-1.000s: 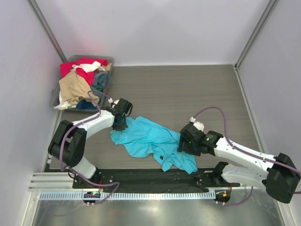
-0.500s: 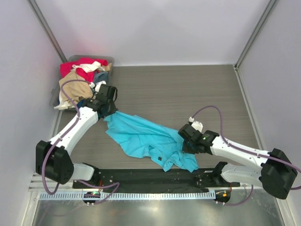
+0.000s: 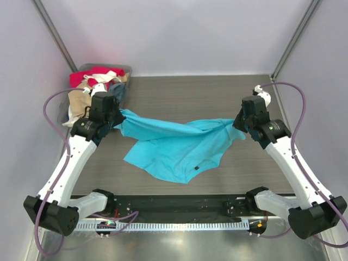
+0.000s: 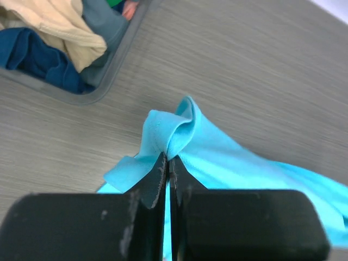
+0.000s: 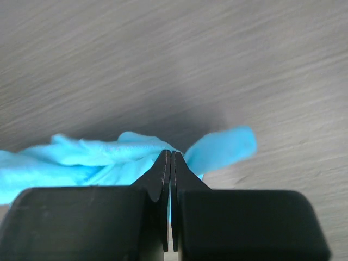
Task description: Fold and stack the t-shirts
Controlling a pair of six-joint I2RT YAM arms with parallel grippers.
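Behind and to the left of the left gripper (image 3: pixel 113 123) sits the bin (image 3: pixel 126 69), heaped with shirts (image 3: pixel 81 100) in tan, red, cream and dark blue. The left gripper's jaws are pressed together on a bunched corner of the turquoise shirt (image 3: pixel 174 149), and the cloth puckers up just past their tips. From that pinch the shirt spans rightward to the right gripper (image 3: pixel 238 124). Its upper edge is drawn fairly taut, and the body sags low over the table (image 3: pixel 206 98) between the two arms. The right gripper is likewise clamped tight on the shirt's far end, with a small flap poking out to the right of its jaws.
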